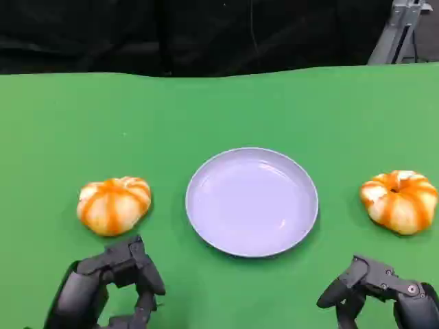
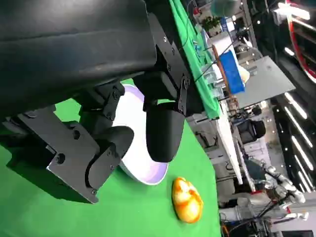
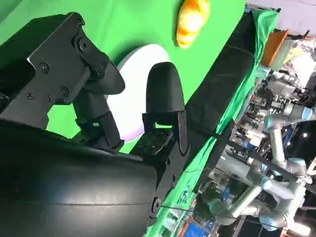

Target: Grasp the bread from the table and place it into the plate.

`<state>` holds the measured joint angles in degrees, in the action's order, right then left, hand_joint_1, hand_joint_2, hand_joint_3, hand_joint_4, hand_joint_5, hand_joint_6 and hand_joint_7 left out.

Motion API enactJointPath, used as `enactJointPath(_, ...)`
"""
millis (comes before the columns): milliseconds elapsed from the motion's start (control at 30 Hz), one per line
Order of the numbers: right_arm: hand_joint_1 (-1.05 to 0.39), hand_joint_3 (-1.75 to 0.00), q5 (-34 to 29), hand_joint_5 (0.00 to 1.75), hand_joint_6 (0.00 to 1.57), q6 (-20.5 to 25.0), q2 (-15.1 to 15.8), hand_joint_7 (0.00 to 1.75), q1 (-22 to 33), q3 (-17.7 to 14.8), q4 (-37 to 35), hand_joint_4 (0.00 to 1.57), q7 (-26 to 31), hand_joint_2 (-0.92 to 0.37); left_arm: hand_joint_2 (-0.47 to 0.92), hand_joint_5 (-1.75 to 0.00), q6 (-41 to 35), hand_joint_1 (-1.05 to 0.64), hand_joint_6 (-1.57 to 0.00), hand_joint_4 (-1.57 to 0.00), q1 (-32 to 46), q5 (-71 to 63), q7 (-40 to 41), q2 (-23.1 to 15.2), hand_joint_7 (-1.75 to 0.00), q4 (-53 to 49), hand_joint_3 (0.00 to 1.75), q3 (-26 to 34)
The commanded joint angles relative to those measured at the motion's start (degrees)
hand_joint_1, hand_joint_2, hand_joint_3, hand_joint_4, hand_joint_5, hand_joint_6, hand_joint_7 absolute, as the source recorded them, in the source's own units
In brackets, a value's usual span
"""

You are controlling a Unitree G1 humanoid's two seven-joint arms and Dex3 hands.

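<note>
Our black left hand (image 1: 113, 284) and black right hand (image 1: 381, 291) hover empty, fingers slightly apart. Just beyond each hand's fingertips sits one of two round orange-and-white striped bread buns (image 1: 114, 205) (image 1: 400, 200) (stems up, no clear long axis); between them, one lavender plastic plate (image 1: 252, 201).

You have a green table (image 1: 82, 123) before a black backdrop (image 1: 192, 34), a grey metal stand (image 1: 398, 34) past its far right corner.

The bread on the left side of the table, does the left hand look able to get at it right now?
Probably yes. The left hand sits nearly closed just in front of the left bread, with bare green table between them. The plate lies off to the side, out of the way.
</note>
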<state>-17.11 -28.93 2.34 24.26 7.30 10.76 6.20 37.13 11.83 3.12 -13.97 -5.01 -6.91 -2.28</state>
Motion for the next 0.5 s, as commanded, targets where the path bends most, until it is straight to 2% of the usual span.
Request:
enactJointPath(33,0.14,-1.37,0.5,1.62,0.82,-0.1,0.3,1.27,0.0,-0.4,0.0,0.82,0.2,-0.29,0.38,-1.75,0.5,0.10,-0.76,-0.80,-0.2,0.4,-0.1,-0.9,-1.58,-0.3,1.42,0.7)
enactJointPath(433,0.15,-1.37,0.2,1.63,0.83,-0.3,0.2,1.27,-0.1,-0.5,0.0,0.83,0.5,-0.29,0.39,-1.75,0.3,0.08,-0.76,-0.80,-0.1,0.5,-0.2,-0.9,-1.56,-0.1,1.39,0.6)
enactJointPath(500,0.14,-1.37,0.3,1.62,0.83,0.0,0.2,1.27,-0.1,-0.4,0.2,0.82,0.4,-0.29,0.42,-1.70,0.4,0.08,-0.74,-0.77,-0.4,0.9,-0.2,-0.8,-1.52,-0.4,1.35,0.7)
